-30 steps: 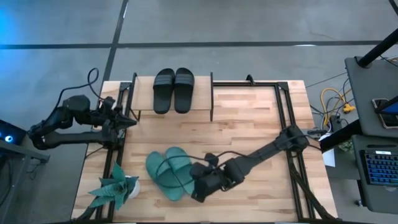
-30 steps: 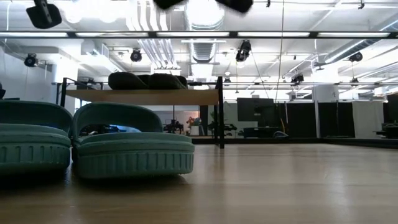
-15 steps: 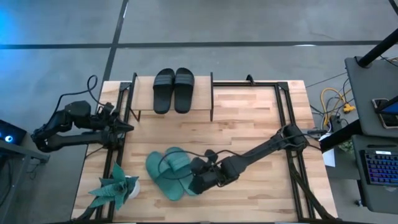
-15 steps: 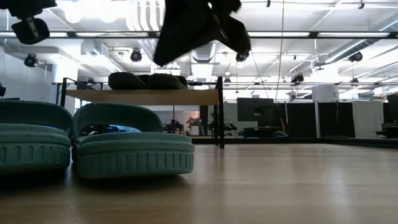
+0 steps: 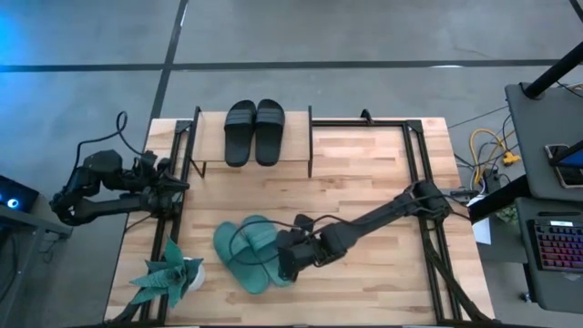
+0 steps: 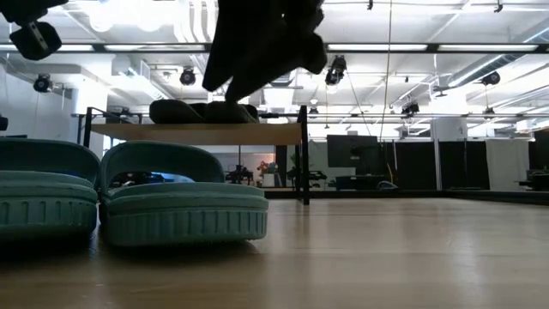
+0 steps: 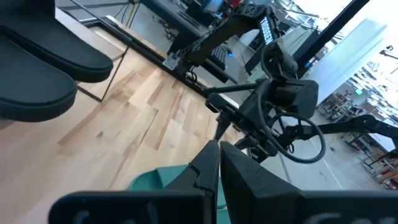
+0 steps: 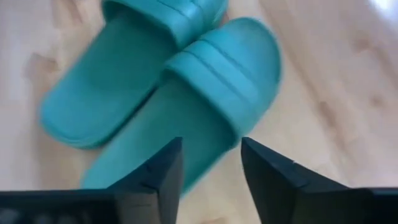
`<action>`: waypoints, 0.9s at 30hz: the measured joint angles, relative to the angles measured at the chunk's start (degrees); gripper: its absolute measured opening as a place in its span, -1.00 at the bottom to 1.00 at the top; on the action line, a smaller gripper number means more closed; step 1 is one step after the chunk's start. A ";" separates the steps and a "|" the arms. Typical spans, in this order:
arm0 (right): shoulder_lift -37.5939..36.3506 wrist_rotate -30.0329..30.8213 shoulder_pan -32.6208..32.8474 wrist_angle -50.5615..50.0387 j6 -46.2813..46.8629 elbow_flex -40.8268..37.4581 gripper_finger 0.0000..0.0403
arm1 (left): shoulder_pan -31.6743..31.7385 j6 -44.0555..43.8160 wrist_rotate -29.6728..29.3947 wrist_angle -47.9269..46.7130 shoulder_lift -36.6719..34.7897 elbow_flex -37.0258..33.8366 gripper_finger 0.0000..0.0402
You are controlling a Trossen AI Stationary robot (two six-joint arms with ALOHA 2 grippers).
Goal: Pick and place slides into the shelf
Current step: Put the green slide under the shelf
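Overhead and table-level views share the teal slides [image 5: 248,252].

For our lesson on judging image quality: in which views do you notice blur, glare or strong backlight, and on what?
Right wrist view: the teal slides look smeared, the wood grain soft. Low view: bright ceiling lights leave the right gripper a dark silhouette; the shelf stays sharp. Left wrist view: glare whitens the background. High view: blue glow at the left edge.

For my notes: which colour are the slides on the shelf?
Black slides; the high view shows them best.
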 joint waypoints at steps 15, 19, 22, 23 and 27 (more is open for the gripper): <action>6.15 0.76 -2.87 6.13 -18.04 -0.40 0.04 | 0.00 -0.03 -0.15 -0.20 2.57 0.07 -1.00; 7.45 -0.01 -3.16 6.96 -18.54 -0.39 0.01 | 0.00 -0.05 -0.15 -0.17 3.02 0.09 -1.00; 8.05 0.37 -3.33 8.18 -18.73 -0.38 -0.03 | 0.00 -0.13 -0.17 -0.04 3.12 0.09 -1.00; 8.27 0.50 -3.40 8.90 -18.75 -0.38 -0.05 | 0.00 -0.23 -0.16 -0.03 3.15 0.09 -1.00; 8.40 2.92 -3.97 11.27 -18.08 -0.38 -0.18 | 0.00 -0.38 -0.17 -0.03 3.07 0.09 -1.00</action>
